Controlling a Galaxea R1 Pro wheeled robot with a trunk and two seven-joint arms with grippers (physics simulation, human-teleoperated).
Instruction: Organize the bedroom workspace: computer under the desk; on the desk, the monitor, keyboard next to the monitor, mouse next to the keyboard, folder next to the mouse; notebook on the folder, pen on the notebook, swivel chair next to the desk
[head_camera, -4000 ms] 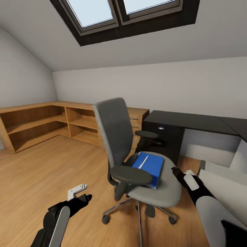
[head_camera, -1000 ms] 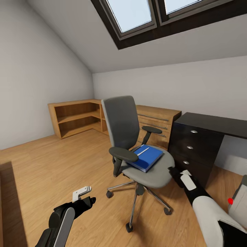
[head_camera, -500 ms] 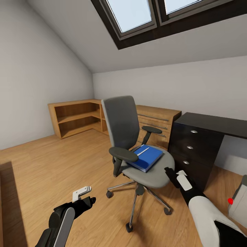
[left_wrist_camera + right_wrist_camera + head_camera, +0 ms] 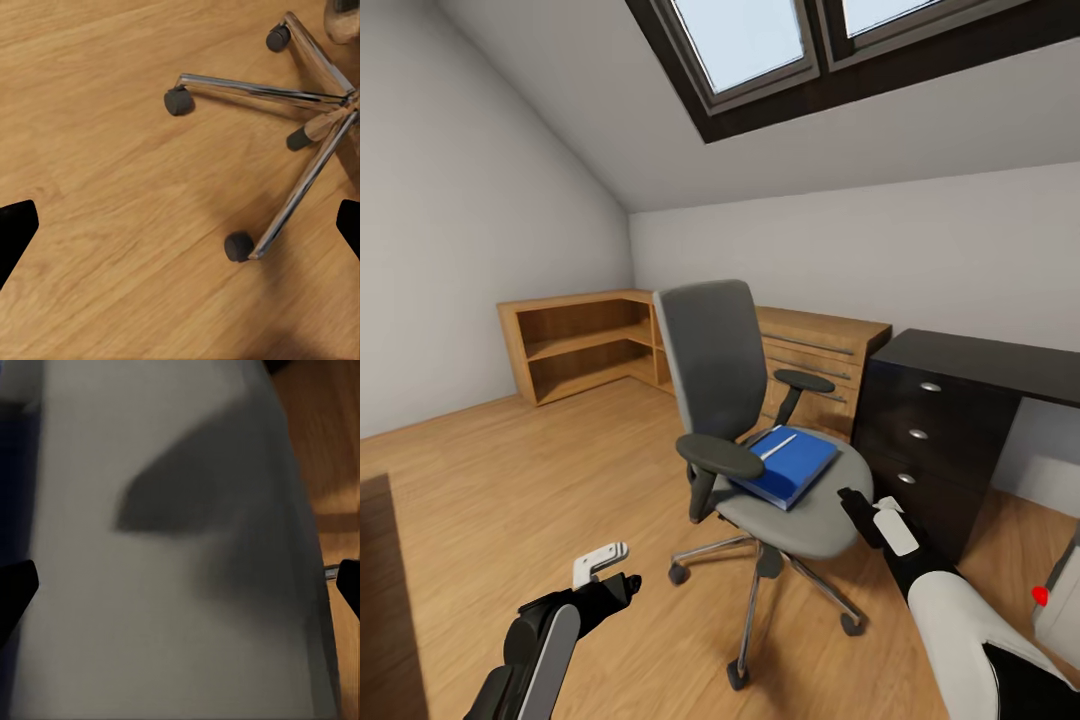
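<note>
Since half a second ago our right gripper point(image 4: 852, 500) has barely shifted, staying at the front edge of the seat; four seconds back our head camera looked from another angle, and that shift is ours, not the furniture's.

We face a wooden floor point(image 4: 510, 470) under a sloped ceiling with a skylight point(image 4: 810, 40). A low wood shelf unit point(image 4: 575, 345) runs along the far corner, and a black drawer cabinet point(image 4: 925, 440) stands at the right, just beside the swivel chair point(image 4: 710, 360). The chair sits in the middle of the room on its chrome base. On its grey seat lies the blue folder point(image 4: 785, 465), flat, with a thin pale pen-like strip point(image 4: 777, 444) on top.

Our right gripper's fingers are spread apart over the grey seat point(image 4: 172, 585), grasping nothing. Our left gripper point(image 4: 622, 583) hangs low over the floor, also spread and empty, near the chair's casters point(image 4: 238, 246).
</note>
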